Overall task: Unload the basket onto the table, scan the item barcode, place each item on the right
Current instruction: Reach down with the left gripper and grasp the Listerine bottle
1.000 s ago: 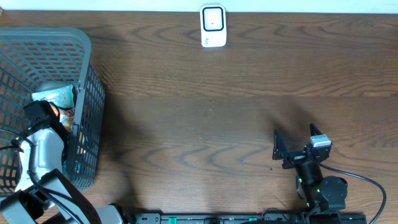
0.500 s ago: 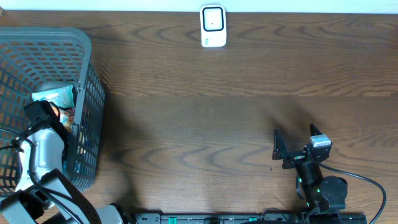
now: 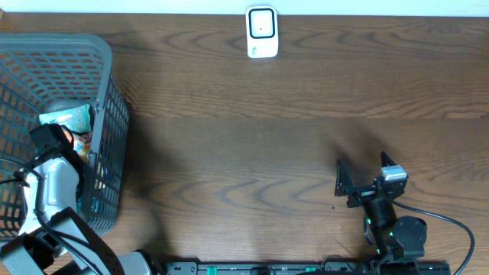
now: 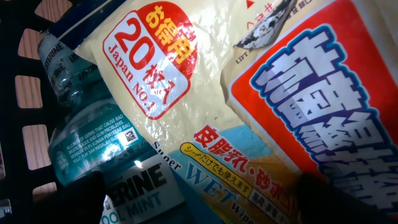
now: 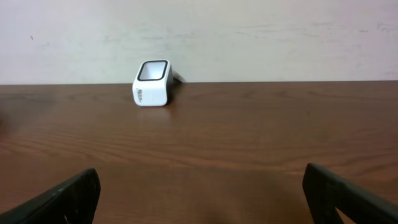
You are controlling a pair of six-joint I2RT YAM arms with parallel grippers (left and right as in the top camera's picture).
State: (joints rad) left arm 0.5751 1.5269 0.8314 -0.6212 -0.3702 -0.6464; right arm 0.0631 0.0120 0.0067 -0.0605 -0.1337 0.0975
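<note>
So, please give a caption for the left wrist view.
Open left gripper above wet-wipe packs and a Listerine bottle in the basket.

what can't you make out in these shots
- Left wrist: mouthwash bottle mostly covered by packets; both cropped by the frame edges.
- Overhead: basket contents largely hidden by the left arm and mesh wall.
- No barcode readable in any view.

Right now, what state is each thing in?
Basket, upright, goods inside.
Pack, lying over the bottle, not gripped.
Bottle, lying, partly covered.
Scanner, standing, nothing before it.
Left gripper, open, in the basket above the pack.
Right gripper, open, empty.
</note>
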